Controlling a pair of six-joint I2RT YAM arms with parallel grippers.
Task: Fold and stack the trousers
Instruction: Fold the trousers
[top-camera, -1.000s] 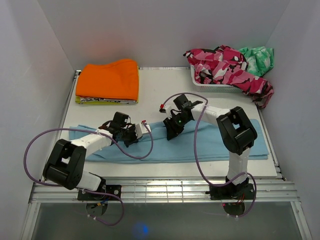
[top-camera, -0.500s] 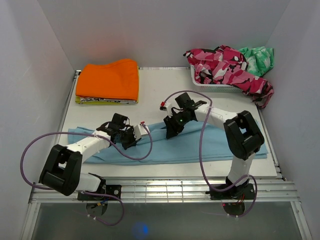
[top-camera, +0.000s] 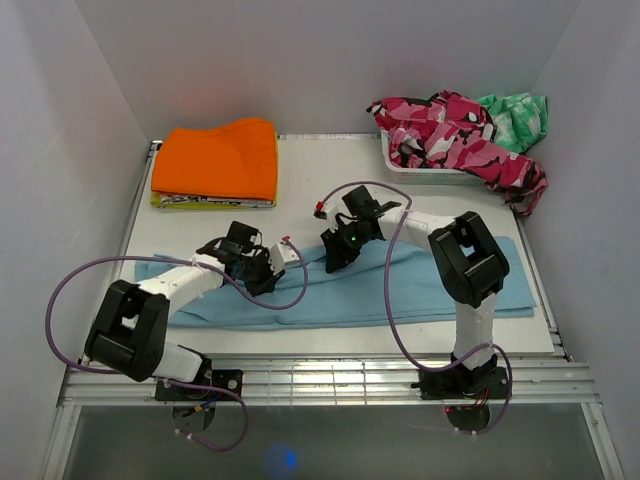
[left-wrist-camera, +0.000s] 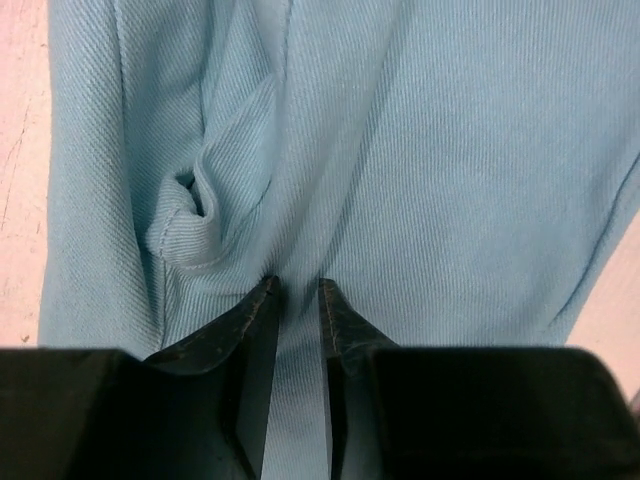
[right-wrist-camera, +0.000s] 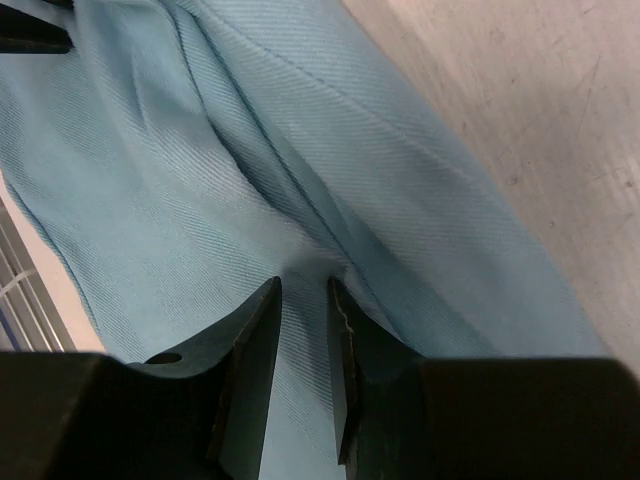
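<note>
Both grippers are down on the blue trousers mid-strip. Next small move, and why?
Probably close both grippers: the left gripper and right gripper each stand with jaws slightly apart over a ridge of the light sky-blue cloth trousers, which lie as a long flat strip, not yet folded crosswise.

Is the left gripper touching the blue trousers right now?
Touching. In the left wrist view, the left gripper has its fingertips pressed into the trousers, cloth visible between them.

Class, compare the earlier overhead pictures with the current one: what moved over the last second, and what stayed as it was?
The right gripper shifted slightly left and toward the far side along the far edge of the trousers. The left gripper barely moved. In the wrist views both show a narrow gap over the cloth; whether either holds it is unclear. The trousers, orange folded garment and basket stayed put.
</note>
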